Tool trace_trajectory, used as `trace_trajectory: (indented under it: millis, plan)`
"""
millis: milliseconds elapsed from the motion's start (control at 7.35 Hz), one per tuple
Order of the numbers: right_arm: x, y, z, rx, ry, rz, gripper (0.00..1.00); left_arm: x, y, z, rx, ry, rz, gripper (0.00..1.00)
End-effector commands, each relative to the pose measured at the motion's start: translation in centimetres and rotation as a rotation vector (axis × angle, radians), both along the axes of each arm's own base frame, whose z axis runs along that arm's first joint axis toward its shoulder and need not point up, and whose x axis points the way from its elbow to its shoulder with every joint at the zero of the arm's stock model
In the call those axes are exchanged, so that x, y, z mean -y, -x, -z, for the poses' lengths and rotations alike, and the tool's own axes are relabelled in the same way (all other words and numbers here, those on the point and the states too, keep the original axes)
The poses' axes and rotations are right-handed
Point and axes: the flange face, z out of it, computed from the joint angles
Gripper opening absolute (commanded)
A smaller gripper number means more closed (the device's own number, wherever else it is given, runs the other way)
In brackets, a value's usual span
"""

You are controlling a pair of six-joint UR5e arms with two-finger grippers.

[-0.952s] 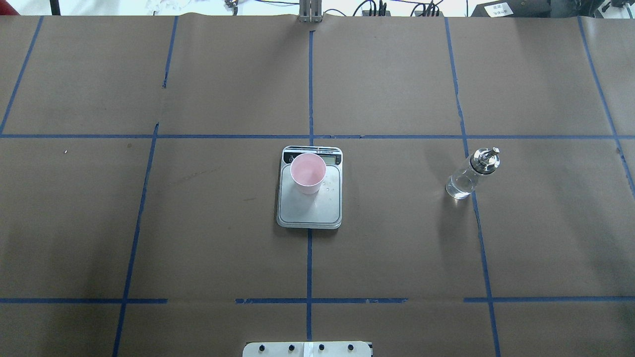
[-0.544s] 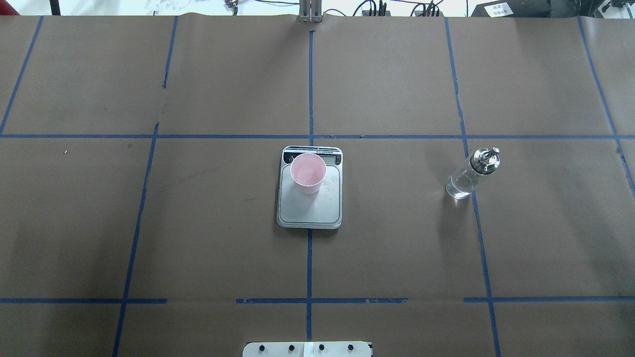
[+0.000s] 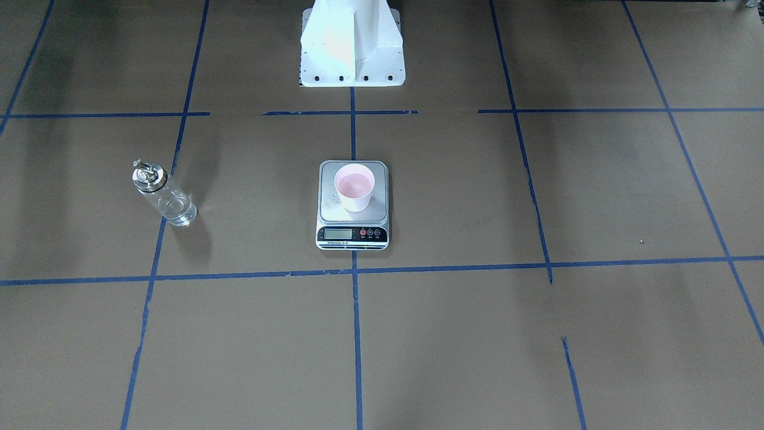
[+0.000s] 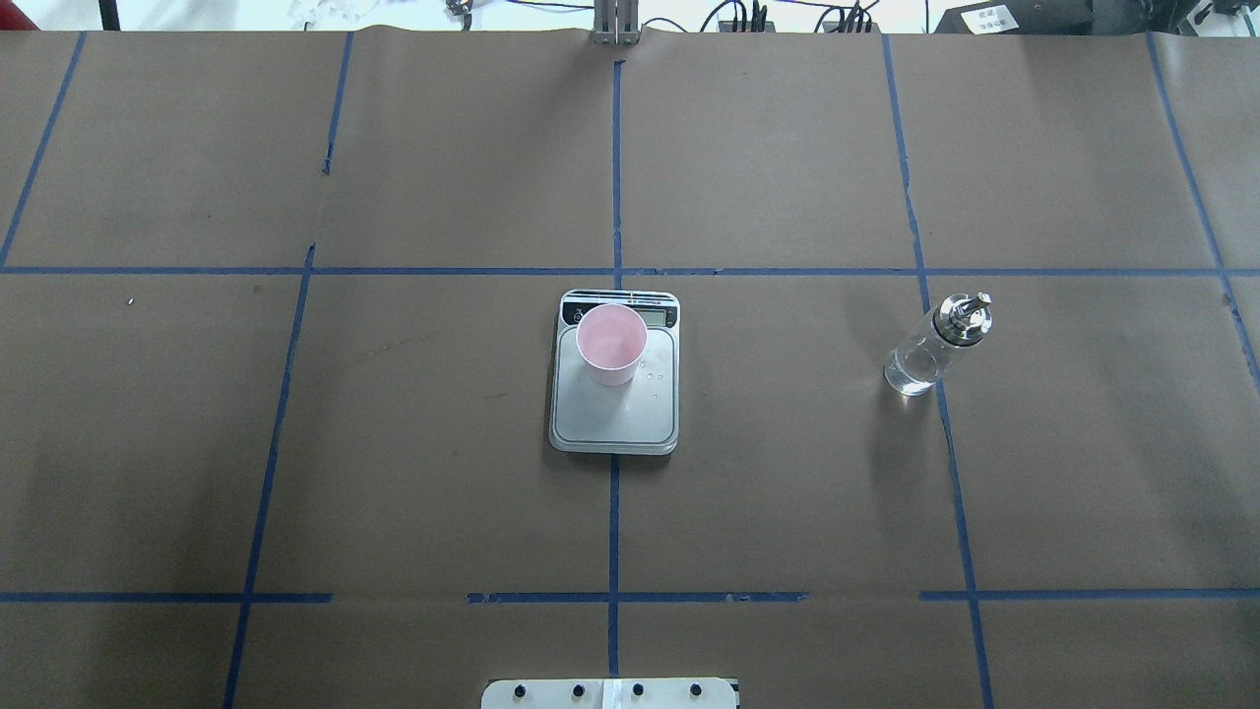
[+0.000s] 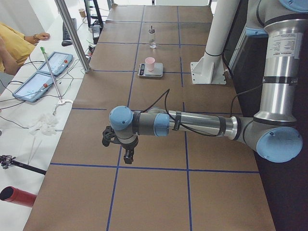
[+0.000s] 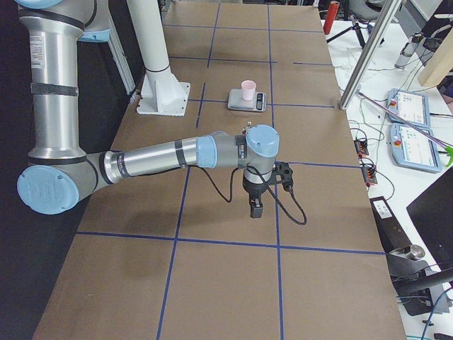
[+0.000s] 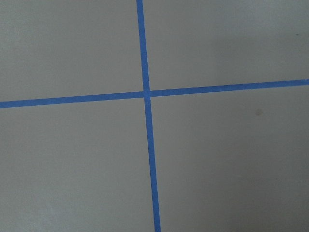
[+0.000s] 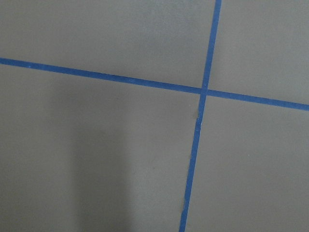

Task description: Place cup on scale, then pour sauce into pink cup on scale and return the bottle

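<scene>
The pale pink cup (image 4: 611,340) stands upright on the far half of the silver scale (image 4: 615,418), near its display, at the table's middle; they also show in the front view as cup (image 3: 354,186) and scale (image 3: 352,234). A few droplets lie on the platform beside the cup. The clear glass bottle (image 4: 930,350) with its silver cap stands alone to the right, also in the front view (image 3: 164,194), with clear sauce low inside. My left gripper (image 5: 128,156) and right gripper (image 6: 255,210) hang over bare table far from these; I cannot tell if they are open.
Brown paper with a blue tape grid covers the table (image 4: 394,473). My white base pedestal (image 3: 352,48) stands at the near edge. Both wrist views show only paper and tape crossings. Tablets (image 5: 45,72), cables and a seated person are beyond the far edge.
</scene>
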Motion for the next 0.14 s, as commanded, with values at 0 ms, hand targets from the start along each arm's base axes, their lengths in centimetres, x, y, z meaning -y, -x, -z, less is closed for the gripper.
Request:
trace_trajectory:
  millis: [0]
  plan:
    - [-0.89, 0.04, -0.95, 0.013, 0.021, 0.002, 1.0, 0.33, 0.11, 0.61, -0.004, -0.013, 0.002, 1.0]
